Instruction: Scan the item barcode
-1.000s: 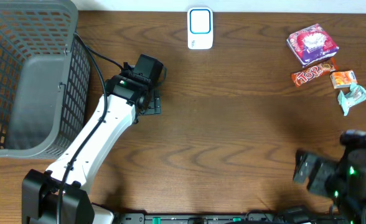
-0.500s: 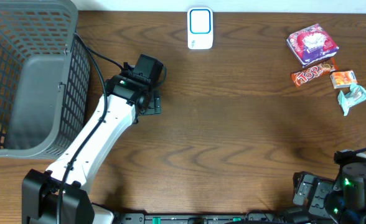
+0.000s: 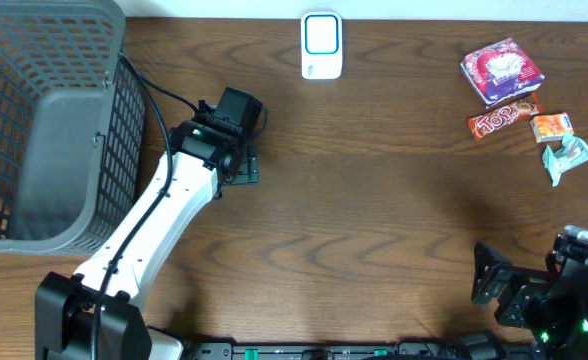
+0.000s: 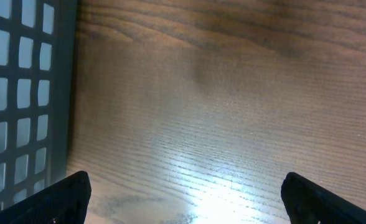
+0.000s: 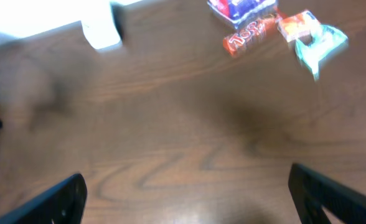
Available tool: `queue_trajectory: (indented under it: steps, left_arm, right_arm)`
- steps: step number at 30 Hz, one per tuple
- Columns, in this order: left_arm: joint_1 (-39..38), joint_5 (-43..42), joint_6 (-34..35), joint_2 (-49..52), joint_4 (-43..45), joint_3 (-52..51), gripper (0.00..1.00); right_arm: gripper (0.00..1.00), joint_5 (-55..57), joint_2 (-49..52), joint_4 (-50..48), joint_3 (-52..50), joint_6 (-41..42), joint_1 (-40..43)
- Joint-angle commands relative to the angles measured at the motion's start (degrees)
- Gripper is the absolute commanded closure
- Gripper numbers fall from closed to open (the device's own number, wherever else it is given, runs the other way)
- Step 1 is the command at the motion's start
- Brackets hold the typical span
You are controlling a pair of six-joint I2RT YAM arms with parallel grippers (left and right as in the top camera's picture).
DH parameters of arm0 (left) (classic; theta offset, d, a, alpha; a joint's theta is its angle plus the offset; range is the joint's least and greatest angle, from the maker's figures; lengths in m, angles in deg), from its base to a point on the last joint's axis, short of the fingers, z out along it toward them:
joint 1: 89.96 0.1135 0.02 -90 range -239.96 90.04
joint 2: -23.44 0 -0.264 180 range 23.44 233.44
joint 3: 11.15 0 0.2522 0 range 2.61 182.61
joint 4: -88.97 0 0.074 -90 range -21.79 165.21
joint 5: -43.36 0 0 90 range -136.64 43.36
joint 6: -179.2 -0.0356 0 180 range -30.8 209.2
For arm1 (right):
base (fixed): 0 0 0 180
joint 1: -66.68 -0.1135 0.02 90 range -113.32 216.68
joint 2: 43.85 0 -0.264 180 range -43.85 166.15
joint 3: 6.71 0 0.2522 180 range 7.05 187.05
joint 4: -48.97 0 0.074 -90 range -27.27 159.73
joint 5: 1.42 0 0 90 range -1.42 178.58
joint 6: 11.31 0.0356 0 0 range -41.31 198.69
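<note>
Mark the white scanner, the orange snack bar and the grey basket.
white scanner [image 3: 321, 45], overhead view, centre of its face
orange snack bar [image 3: 502, 117], overhead view, middle of the wrapper
grey basket [image 3: 69, 150], overhead view, bare floor

Basket [image 4: 21, 93] wall just left of left gripper [image 4: 183, 202]. Scanner [image 3: 321, 45] ahead-left of right gripper [image 5: 186, 202]; snack packets [image 5: 248, 36] well ahead, rightward. All on table [image 3: 374, 200].
</note>
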Motion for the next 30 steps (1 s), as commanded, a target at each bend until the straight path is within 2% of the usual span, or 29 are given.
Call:
queue_trajectory:
  steps: [1,4,10,17,24,30]
  left_arm:
    - [0.20,0.55,0.52,-0.42,-0.33,0.39,0.02]
    - [0.20,0.55,0.52,-0.42,-0.33,0.39,0.02]
    - [0.20,0.55,0.52,-0.42,-0.33,0.39,0.02]
    - [0.20,0.55,0.52,-0.42,-0.33,0.39,0.02]
    - [0.20,0.55,0.52,-0.42,-0.33,0.39,0.02]
    - [0.20,0.55,0.52,-0.42,-0.33,0.39,0.02]
  right_arm:
    - [0.01,-4.17,-5.14,-5.25,-7.34,-11.41,2.86]
    - [0.01,-7.06,-9.92,-11.85,-15.17,-15.19,6.01]
    - [0.01,-8.33,-18.60,-26.16,-31.36,-16.00,11.56]
    - [0.01,-11.54,-25.57,-41.86,-47.63,-17.05,12.28]
    - [0.01,-18.21,-29.81,-60.57,-60.22,-21.59,12.28]
    - [0.01,-18.03,-29.90,-69.09,-66.34,-21.77,12.33]
